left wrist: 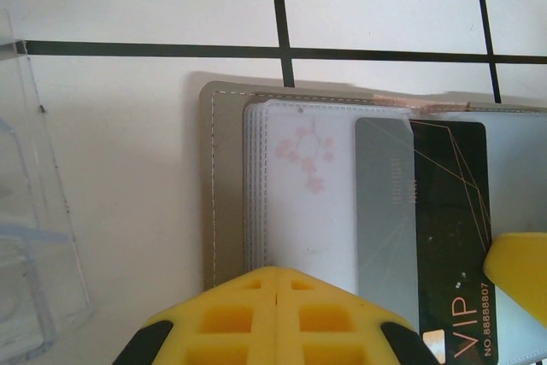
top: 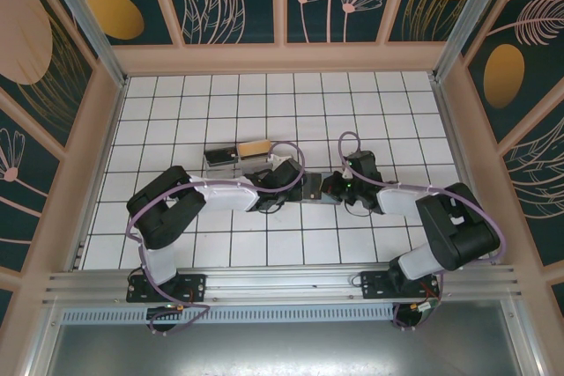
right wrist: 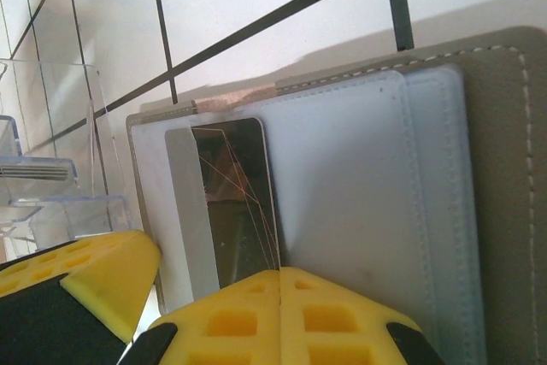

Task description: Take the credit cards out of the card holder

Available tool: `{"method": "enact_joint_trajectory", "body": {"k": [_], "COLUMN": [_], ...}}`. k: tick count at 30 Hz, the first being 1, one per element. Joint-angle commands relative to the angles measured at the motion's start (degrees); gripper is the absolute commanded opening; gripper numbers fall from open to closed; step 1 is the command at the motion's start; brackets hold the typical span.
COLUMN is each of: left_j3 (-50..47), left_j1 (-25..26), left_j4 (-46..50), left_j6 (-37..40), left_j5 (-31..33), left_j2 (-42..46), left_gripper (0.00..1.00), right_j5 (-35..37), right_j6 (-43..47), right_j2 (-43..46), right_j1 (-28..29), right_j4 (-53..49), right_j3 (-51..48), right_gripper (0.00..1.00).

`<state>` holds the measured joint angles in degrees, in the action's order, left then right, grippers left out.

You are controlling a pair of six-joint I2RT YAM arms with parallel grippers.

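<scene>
Yellow fingertips of the left gripper (left wrist: 278, 284) fill the bottom of its wrist view. They are pressed together along a single seam and sit over the near edge of the card holder (left wrist: 226, 194); whether they pinch a sleeve cannot be told.

The card holder is a beige stitched cover with clear plastic sleeves. It lies open and flat on the white tiled table (left wrist: 128, 168), between the two arms near the middle of the floor. A strip of peach tape (left wrist: 410, 102) sits on its far edge.

One credit card is partly out of its sleeve:
- The white sleeve (left wrist: 308, 211) is printed with pink blossoms.
- The black card's left half looks grey through the sleeve and bears faint embossed marks too small to read.
- The black card (left wrist: 449, 211) is crossed by thin gold lines. Running sideways in gold lettering, it reads "VIP" and "NO.88888807".

The right gripper (right wrist: 280, 284) is likewise closed, pad against pad. Its seam lines up with the lower end of the black card, and a grasp on that card cannot be confirmed. One of its yellow fingers (left wrist: 523, 273) touches the black card's right side.

A clear acrylic stand (left wrist: 34, 254) rests just beside the holder.
</scene>
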<state>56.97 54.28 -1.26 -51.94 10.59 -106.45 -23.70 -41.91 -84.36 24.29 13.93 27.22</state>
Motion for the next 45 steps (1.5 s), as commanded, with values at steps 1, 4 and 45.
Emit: {"method": "enact_joint_trajectory", "body": {"k": [1,4,45], "left_j3": [0.41,0.60,2.47], "left_j1": [-0.06,-0.05,-0.05], "left_j4": [3.48,3.37,2.22], "left_j6": [-0.01,0.06,1.38], "left_j5": [-0.11,-0.48,-1.92], "left_j2": [-2.13,-2.57,2.14], "left_gripper": [0.00,0.00,0.06], "right_j5": [-3.40,-5.31,-1.76], "right_j6": [1.39,1.78,7.02], "right_j2": [0.87,-0.63,22.09], "right_j1": [-0.34,-0.39,-10.74], "right_j4": [2.37,3.75,-13.58], "right_j3": [-0.76,-0.44,-4.03], "right_gripper": [0.15,0.18,0.00]}}
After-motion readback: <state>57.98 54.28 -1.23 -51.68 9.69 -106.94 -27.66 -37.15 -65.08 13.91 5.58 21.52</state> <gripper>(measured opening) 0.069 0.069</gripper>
